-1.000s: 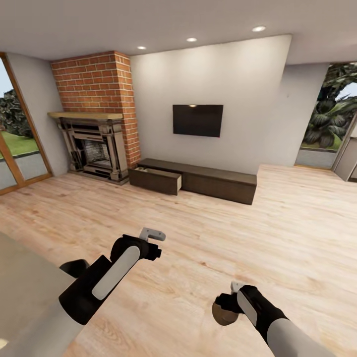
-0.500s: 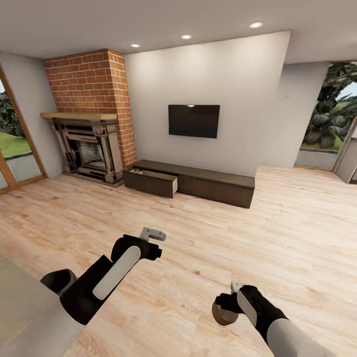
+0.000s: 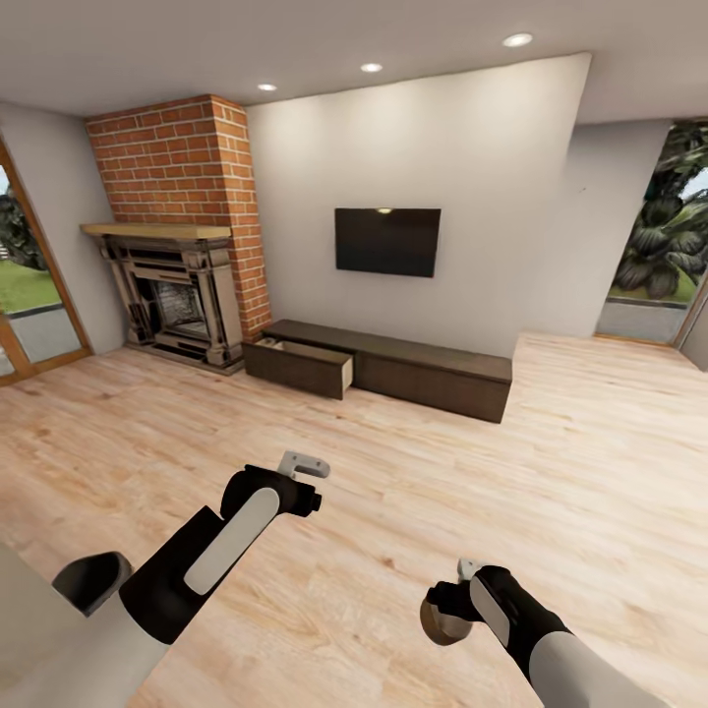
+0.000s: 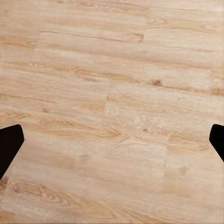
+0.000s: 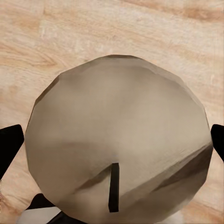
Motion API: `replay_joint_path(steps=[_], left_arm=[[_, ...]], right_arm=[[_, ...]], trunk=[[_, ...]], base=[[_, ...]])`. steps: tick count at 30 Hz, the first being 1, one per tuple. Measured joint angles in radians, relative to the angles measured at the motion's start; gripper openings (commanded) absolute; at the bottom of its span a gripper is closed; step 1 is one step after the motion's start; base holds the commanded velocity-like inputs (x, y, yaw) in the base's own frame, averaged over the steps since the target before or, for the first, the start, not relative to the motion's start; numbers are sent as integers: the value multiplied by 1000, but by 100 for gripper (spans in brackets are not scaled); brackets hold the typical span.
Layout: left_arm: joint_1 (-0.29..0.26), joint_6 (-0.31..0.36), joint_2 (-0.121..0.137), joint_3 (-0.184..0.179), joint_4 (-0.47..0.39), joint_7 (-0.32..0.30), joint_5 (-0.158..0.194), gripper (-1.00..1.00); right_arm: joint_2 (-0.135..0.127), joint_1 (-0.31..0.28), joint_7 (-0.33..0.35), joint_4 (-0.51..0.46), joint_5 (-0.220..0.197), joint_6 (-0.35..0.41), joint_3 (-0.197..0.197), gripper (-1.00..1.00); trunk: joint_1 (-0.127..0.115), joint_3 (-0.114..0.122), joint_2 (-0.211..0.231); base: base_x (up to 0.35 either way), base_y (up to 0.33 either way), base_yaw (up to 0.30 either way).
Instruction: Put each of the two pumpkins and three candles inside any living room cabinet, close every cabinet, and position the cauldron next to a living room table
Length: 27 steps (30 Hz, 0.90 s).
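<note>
I've got a candle (image 5: 116,144) clamped in my right gripper (image 3: 454,612) — in the right wrist view its grey-beige round end with the dark wick sits between the two fingertips, and in the head view it shows at the lower middle-right of the frame as a stubby cylinder hanging over the wood floor (image 3: 413,492). My left gripper (image 4: 112,140) is spread apart with nothing in it; bare planks lie between its fingertips.

The cabinet (image 3: 379,369) sits against the far wall in the middle of the frame, under the TV (image 3: 386,241), well apart from me. Its left drawer (image 3: 300,366) stands pulled out, just beside the brick fireplace (image 3: 177,295).

My worries from here: the candle is smooth and I can't tell how deep the grip is, so a jolt while driving could let it slip and roll off across the floor. Coming in too straight, my base could knock the open drawer front — or I could release early and miss the drawer, dropping the candle in front of it or behind the front panel.
</note>
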Motion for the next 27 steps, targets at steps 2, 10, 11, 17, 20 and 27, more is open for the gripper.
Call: replay_joint_path(steps=[2,10,11,17,20,27], left_arm=[[0,0,0,0,0,0,0,100],[0,0,0,0,0,1,0,100],[0,0,0,0,0,1,0,100],[0,0,-1,-1,0,1,0,100],[0,0,-2,-1,0,1,0,100],[0,0,-2,-1,0,1,0,100]], right_arm=[[0,0,0,0,0,0,0,-100],[0,0,1,0,-1,0,0,-100],[0,0,1,0,-1,0,0,-100],[0,0,1,0,0,0,0,-100],[0,0,1,0,-1,0,0,-100],[1,0,1,0,-1,0,0,-100]], trunk=[[0,1,0],[0,6,0],[0,7,0],[0,7,0],[0,7,0],[0,7,0]], base=[[297,-6,243],[299,-4,254],[303,-52,134],[305,-100,44],[306,-50,7],[309,-73,1]])
